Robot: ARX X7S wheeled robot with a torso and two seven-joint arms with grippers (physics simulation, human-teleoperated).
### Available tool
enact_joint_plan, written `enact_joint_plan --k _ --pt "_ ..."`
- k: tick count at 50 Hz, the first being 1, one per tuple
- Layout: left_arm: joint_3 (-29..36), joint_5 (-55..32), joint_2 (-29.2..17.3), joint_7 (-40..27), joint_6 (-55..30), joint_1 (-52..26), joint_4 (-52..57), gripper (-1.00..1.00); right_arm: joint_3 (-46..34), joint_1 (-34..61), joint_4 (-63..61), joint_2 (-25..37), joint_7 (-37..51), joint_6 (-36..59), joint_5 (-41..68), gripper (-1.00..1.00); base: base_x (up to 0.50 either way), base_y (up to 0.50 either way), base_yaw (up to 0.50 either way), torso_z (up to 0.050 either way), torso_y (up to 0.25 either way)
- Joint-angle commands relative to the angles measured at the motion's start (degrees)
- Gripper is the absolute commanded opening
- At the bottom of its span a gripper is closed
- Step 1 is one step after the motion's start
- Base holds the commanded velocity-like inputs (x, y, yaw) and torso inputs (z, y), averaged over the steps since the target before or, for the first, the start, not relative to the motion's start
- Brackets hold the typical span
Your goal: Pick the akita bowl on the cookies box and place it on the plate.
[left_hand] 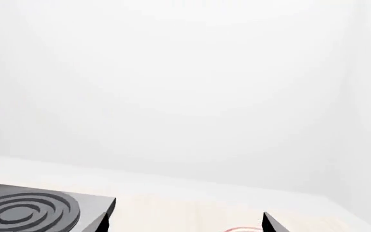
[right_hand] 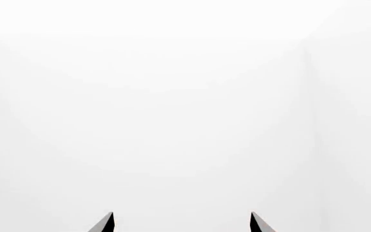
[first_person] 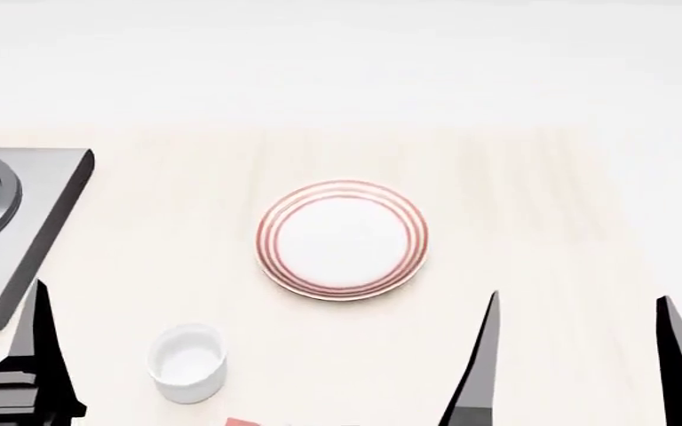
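Head view: plate (first_person: pixel 343 240) right of stove (first_person: pixel 15 226), cup (first_person: pixel 187 361).

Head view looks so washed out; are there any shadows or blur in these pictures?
Head view: sharp, evenly lit, only faint shadow under the plate and cup. Left wrist view: crisp stove, pale wall behind. Right wrist view: nearly all blank white, no blur.

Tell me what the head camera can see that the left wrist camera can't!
Only the head view shows the whole plate, empty, the small white cup, a red corner at the bottom edge, and the open right tool with its prongs wide apart. Both views show white behind the table. Both show the dark stove with rings, the pale table and the left tool prongs. The left wrist view catches just a sliver of the plate's red rim.
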Motion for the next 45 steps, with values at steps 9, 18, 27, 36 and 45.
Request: enact_joint_plan --k 9,18,27,36,45 --pt "-0.2 -1.8 -0.7 0.4 1.2 0.4 -1.1 1.00 -0.2 -0.5 -0.9 0.6 0.9 -0.8 -0.8 1.00 0.50 0.00 0.00 0.000 0.000" --pt "-1.0 -4.1 -1.2 2.4 3.7 1.0 -1.4 1.00 -0.1 -0.4 -0.2 0.2 2.1 -1.7 -1.9 1.00 0.50 0.00 0.00 0.031 0.000" --pt "-1.0 -4.3 -1.5 1.7 3.1 0.7 -1.5 1.00 0.1 -0.3 -0.6 0.4 2.8 -1.2 -1.6 1.00 0.10 0.00 0.00 0.050 0.000" --pt "-0.7 -4.5 -1.8 1.6 2.9 0.5 -1.7 1.00 -0.2 -0.5 -0.9 1.0 2.5 -1.1 -1.3 1.00 0.00 0.00 0.00 0.050 0.000" --pt "-0.5 -4.5 -2.1 1.2 2.6 0.3 -1.7 1.00 -0.3 -0.4 -1.2 1.6 2.6 -0.5 -1.1 1.00 0.00 0.00 0.00 0.050 0.000"
